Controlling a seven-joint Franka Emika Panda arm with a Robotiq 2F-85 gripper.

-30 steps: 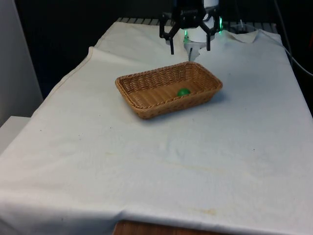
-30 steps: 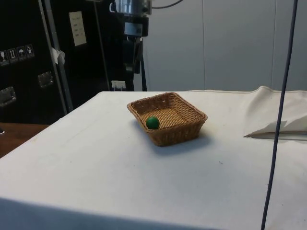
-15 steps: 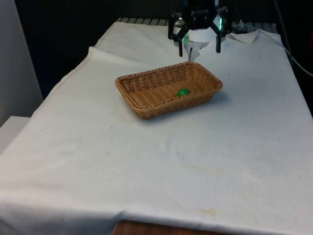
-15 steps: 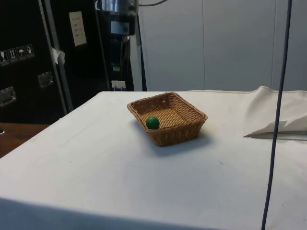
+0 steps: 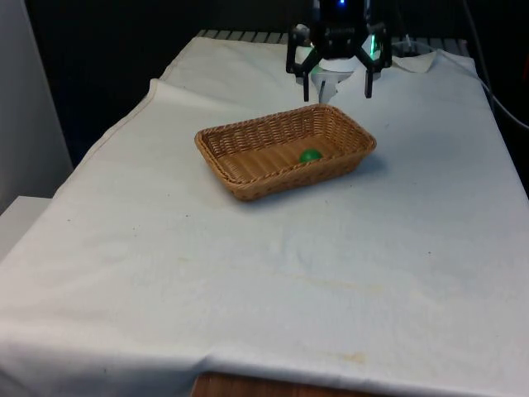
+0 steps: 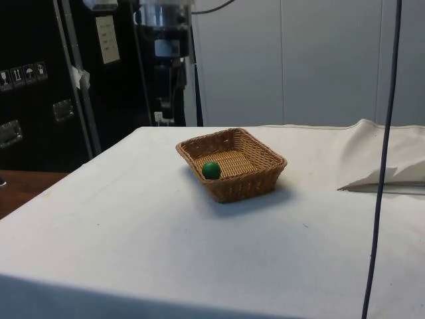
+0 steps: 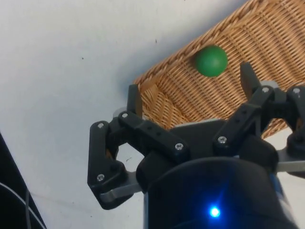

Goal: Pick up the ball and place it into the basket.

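Left in the front view: bare white cloth (image 5: 165, 273) over the surface, its left edge falling away beside a pale wall.

Centre: wicker basket (image 5: 248, 169), rectangular, set at a slant on the cloth, one corner toward the near left, the opposite one toward the far right. Same basket (image 6: 255, 183) mid-surface in the side view, sitting flat.

Inside the basket: green ball (image 5: 310, 155), resting on the woven floor close to the near long wall, toward the basket's right end in the front view. In the side view, ball (image 6: 211, 170) tucked against the inner wall on the left half. From the wrist, ball (image 7: 211, 60) lying just inside the rim (image 7: 171, 64), free of any contact with the fingers.

Above and behind the basket's far right corner: hand (image 5: 336, 83), raised clear of the rim, fingers spread wide apart, holding nothing. In the side view, hand (image 6: 164, 109) hanging above the surface's far edge, left of the basket, well apart from the ball. In the wrist view, hand (image 7: 190, 95) open, one fingertip (image 7: 135, 99) over the basket's corner, the other over the weave.

Far right: rumpled fold of cloth (image 6: 382, 166) on the surface, dark cable (image 6: 384, 153) hanging in front.
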